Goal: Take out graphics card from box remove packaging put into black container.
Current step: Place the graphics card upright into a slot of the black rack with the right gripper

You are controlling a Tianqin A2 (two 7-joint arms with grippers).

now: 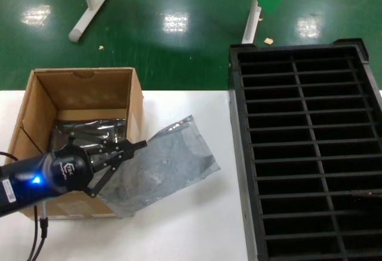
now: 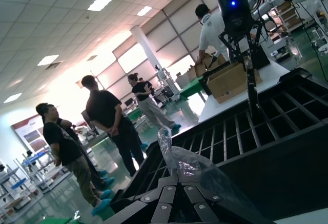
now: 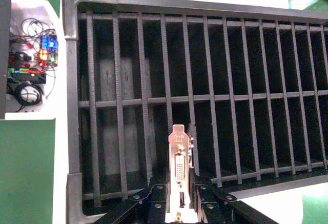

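Left gripper [image 1: 134, 149]: low over the right wall of the box [image 1: 45, 91], near the left edge of the white bench [image 1: 191, 231]. Its fingers [image 1: 118, 152] are drawn nearly together, nipping the near end of the packaging [image 1: 164, 162]. In the left wrist view the same crinkled plastic [image 2: 192, 170] rises from between the finger links [image 2: 169, 203].

Packaging: translucent silver-grey bag, limp, held up above the bench just right of the box, slanting away toward the far edge, its lower end touching the carton wall.

Box: brown cardboard, flaps upright, standing at the left edge of the bench. More shiny grey wrapping [image 1: 89, 132] lies on its floor.

Black container [image 1: 310, 147]: large ribbed crate along the right edge of the bench, well apart from the box, divided into long narrow slots.

Right gripper [image 3: 179, 203]: not seen from the head camera. In its wrist view it hangs over the black container, fingers [image 3: 154, 203] closed on either side of the graphics card [image 3: 179, 175].

Graphics card: bare of its bag, held upright by the right gripper, its metal bracket with a white connector facing the camera, poised above a slot near the crate's rim.

Background: several people [image 2: 110, 124] stand on the green floor [image 1: 179, 34] beyond the bench.
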